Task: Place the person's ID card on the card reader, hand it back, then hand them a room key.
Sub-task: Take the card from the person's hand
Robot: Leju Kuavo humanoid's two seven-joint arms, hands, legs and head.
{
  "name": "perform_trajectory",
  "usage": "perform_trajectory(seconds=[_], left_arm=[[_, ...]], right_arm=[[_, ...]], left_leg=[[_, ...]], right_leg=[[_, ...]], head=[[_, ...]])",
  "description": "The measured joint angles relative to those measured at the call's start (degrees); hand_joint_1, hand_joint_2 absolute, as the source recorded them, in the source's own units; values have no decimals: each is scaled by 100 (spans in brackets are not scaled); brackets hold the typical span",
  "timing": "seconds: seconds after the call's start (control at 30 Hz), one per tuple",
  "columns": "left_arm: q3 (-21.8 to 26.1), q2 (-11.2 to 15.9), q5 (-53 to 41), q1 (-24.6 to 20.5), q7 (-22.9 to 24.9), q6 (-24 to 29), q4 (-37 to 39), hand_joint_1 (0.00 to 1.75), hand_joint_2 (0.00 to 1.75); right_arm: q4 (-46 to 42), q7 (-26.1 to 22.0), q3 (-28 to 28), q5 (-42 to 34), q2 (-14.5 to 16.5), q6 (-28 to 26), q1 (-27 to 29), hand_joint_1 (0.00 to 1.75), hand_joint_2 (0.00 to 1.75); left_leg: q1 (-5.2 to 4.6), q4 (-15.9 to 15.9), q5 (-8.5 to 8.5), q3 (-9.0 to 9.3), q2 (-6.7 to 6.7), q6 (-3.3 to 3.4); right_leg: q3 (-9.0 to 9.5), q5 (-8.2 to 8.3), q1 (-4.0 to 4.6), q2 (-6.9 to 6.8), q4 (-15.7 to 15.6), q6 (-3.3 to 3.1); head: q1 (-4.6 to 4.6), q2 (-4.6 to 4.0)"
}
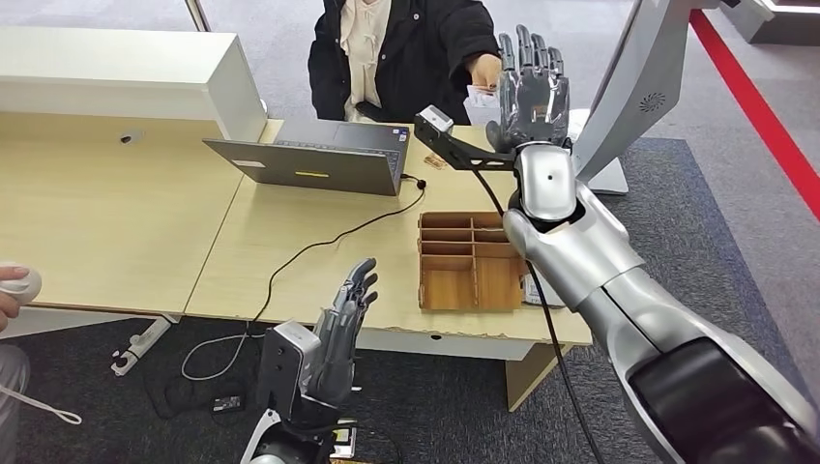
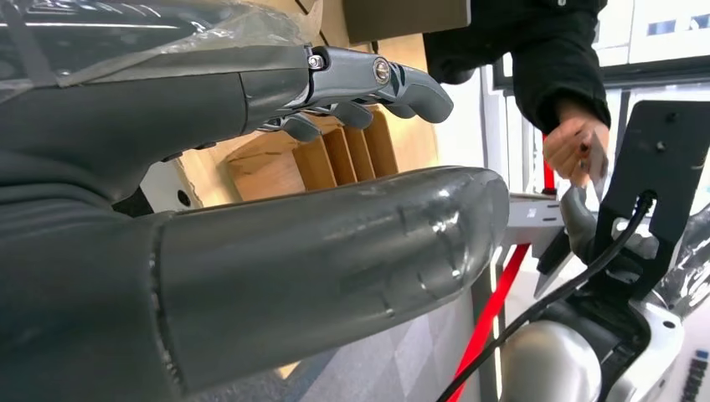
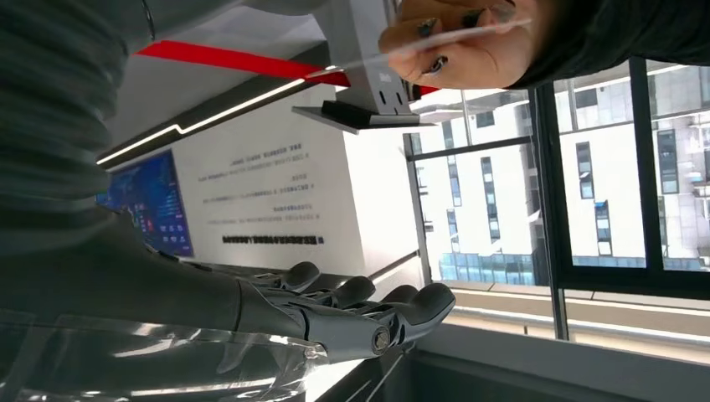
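Observation:
A person in a black jacket [image 1: 406, 48] sits behind the desk and holds out a pale ID card [image 1: 481, 93] in one hand. My right hand [image 1: 530, 85] is raised next to that card, fingers straight and spread, holding nothing. In the right wrist view the card [image 3: 419, 52] is edge-on in the person's hand [image 3: 460, 42], apart from my fingers [image 3: 360, 314]. My left hand [image 1: 343, 324] hovers well above the desk's front edge, fingers extended and empty. The left wrist view has its fingers [image 2: 368, 84] in front of the wooden box [image 2: 335, 155], with the person's hand [image 2: 578, 146] beyond.
A wooden compartment box [image 1: 471, 261] stands on the desk [image 1: 290, 242] below my right arm. An open laptop [image 1: 319, 159] with a black cable lies at the back. A monitor [image 1: 648, 77] stands at the right. Another person's hand with a white controller [image 1: 19, 282] is at the left edge.

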Motion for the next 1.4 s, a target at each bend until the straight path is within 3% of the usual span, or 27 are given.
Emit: perform_trajectory(seconds=[0.43,0.57,1.4], left_arm=[[0,96,162,9,-9,158,-3,0,0],[-3,109,236,-3,-31,273,-3,0,0],[-65,186,338,-15,-48,339,-3,0,0]], right_arm=[[832,-11,293,12,185,-68,-358,0,175],[978,-84,337,0,249,-85,-381,170,175],[1473,-279,509,-164,375,-245,-424,175,175]], left_leg=[[0,1,0,2,4,0],[0,1,0,3,4,0],[0,1,1,5,5,-1]], right_leg=[[-2,0,0,3,0,0],[-2,0,0,3,0,0],[-2,1,0,3,0,0]], head=[[1,-1],[1,0],[1,0]])
